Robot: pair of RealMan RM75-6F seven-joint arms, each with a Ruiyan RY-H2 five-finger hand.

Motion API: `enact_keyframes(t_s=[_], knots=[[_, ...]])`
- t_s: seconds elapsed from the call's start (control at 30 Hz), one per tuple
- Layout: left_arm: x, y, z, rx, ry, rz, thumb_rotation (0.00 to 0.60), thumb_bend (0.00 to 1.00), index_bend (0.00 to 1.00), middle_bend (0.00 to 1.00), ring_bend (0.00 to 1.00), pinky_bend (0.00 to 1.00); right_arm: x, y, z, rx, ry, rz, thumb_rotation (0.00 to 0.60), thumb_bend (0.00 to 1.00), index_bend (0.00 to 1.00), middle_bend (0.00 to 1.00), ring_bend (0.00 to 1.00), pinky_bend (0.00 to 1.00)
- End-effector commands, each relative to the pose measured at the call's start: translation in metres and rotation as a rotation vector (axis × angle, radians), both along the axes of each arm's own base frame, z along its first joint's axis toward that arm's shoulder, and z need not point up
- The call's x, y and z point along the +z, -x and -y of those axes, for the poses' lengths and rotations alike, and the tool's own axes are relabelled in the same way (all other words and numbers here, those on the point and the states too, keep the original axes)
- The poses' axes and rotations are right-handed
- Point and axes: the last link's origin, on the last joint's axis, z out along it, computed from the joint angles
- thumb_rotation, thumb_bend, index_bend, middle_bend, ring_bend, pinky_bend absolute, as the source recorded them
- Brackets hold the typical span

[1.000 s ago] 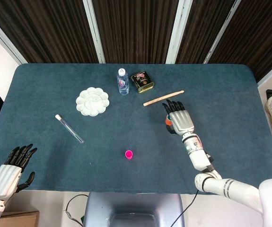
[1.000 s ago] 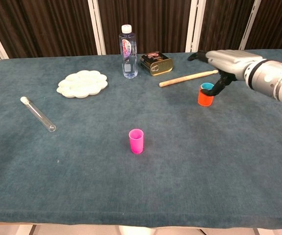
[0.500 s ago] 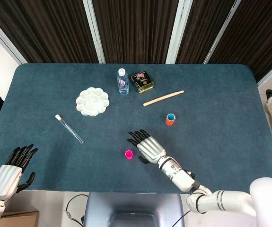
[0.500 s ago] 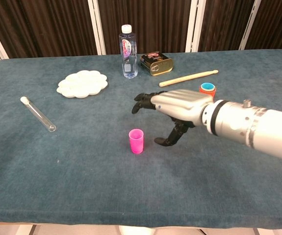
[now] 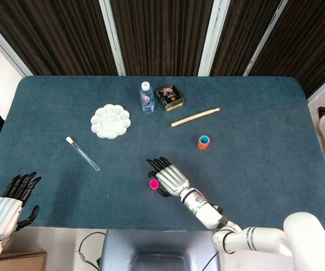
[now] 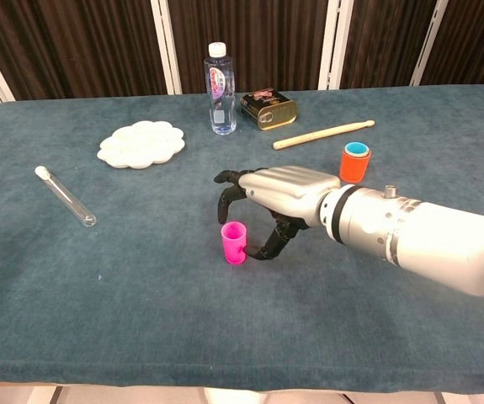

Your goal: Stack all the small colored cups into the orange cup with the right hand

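Right robot hand [image 6: 263, 202] is low around the pink cup [image 6: 233, 242], fingers half-closed, holding nothing. Cup's upright on the tabletop [image 6: 140, 320], well apart from the orange cup [image 6: 353, 162]. Clumsy closing fingers could easily tip it.

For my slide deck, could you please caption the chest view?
Right hand closing around the pink cup; orange cup with a blue cup inside waits behind.

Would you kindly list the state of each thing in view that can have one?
pink cup: upright, on the table, not lifted
orange cup: upright, blue cup nested inside
bottle: upright, capped
tin: lying closed
right hand: fingers curled around pink cup, grip unclear
left hand: open, empty
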Motion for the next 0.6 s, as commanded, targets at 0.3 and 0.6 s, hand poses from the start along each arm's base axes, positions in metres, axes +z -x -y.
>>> enact_keyframes(t_s=[0.3,0.6], knots=[[0.002,0.0,0.001,0.0,-0.005,0.006,0.6,0.45,0.0,0.0,0.0,0.06,-0.003,-0.001,-0.001,-0.014,0.007,0.011,0.6,0.48,0.53,0.0,0.0,0.0],[0.002,0.0,0.001,-0.001,-0.004,0.005,0.6,0.45,0.0,0.0,0.0,0.06,0.006,-0.005,0.005,-0.019,0.084,0.05,0.6,0.5,0.6,0.01,0.0,0.0]])
